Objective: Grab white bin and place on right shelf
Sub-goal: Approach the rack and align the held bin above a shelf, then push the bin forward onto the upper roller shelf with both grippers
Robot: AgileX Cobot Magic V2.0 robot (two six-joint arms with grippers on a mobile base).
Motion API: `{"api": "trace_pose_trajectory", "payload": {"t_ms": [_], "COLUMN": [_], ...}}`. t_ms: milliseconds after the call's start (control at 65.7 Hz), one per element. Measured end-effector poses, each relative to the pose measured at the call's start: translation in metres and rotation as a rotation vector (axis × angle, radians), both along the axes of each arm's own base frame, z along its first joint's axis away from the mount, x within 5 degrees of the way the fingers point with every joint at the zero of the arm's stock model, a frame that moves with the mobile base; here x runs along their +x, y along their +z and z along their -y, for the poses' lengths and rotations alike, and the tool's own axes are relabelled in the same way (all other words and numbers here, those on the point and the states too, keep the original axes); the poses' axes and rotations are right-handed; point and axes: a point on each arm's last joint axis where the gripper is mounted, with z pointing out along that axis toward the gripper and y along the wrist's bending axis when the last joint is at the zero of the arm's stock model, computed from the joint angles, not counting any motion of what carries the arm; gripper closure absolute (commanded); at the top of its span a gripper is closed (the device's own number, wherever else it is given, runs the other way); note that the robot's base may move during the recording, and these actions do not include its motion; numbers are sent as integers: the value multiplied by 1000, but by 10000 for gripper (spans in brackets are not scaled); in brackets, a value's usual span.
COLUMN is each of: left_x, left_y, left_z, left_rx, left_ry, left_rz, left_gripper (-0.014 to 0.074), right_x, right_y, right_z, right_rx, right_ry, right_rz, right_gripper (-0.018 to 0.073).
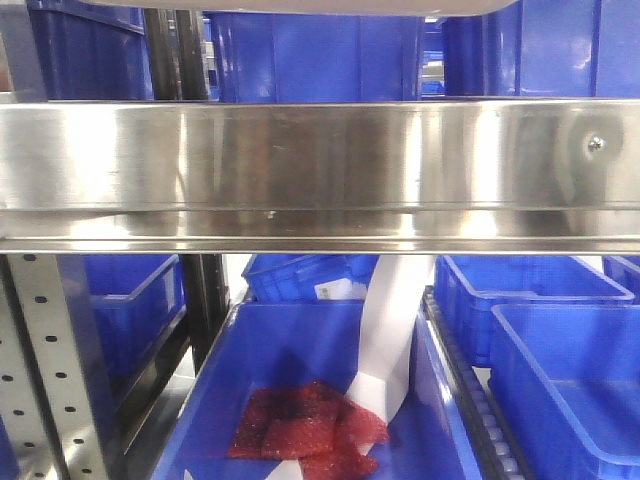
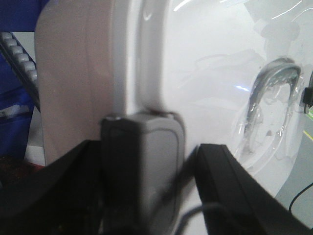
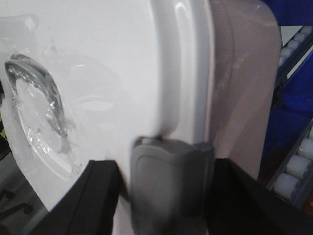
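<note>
The white bin point(image 2: 205, 73) fills both wrist views, with its glossy lid facing the cameras and its pinkish side wall point(image 3: 239, 83) at the outer edge. A grey latch point(image 2: 146, 161) on the bin's rim sits between the black fingers of my left gripper point(image 2: 151, 147), which is shut on it. My right gripper point(image 3: 164, 164) is shut on the matching grey latch point(image 3: 171, 186) at the opposite end. A pale sliver along the top of the front view may be the bin's underside point(image 1: 330, 4). The right shelf point(image 1: 320, 170) shows its wide steel rail straight ahead and very close.
Blue crates point(image 1: 310, 55) stand on the level behind the rail. Below it are more blue crates point(image 1: 570, 370), one holding red bubble-wrap bags point(image 1: 305, 430) and a white paper strip point(image 1: 385, 330). A perforated upright point(image 1: 50, 370) stands at the left, and a roller track point(image 1: 480, 400) runs between crates.
</note>
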Motion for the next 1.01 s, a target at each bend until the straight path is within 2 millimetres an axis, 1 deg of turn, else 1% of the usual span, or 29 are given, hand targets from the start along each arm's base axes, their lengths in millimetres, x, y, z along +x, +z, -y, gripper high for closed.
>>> {"api": "trace_pose_trajectory", "payload": {"t_ms": [1005], "left_x": [0], "left_y": [0], "left_z": [0], "left_rx": [1], "left_ry": [-2], "left_rz": [-1], "left_gripper": [356], "right_x": [0], "right_y": [0], "right_z": [0], "right_rx": [0], "right_ry": [0], "right_rz": [0], "right_gripper": [146]}}
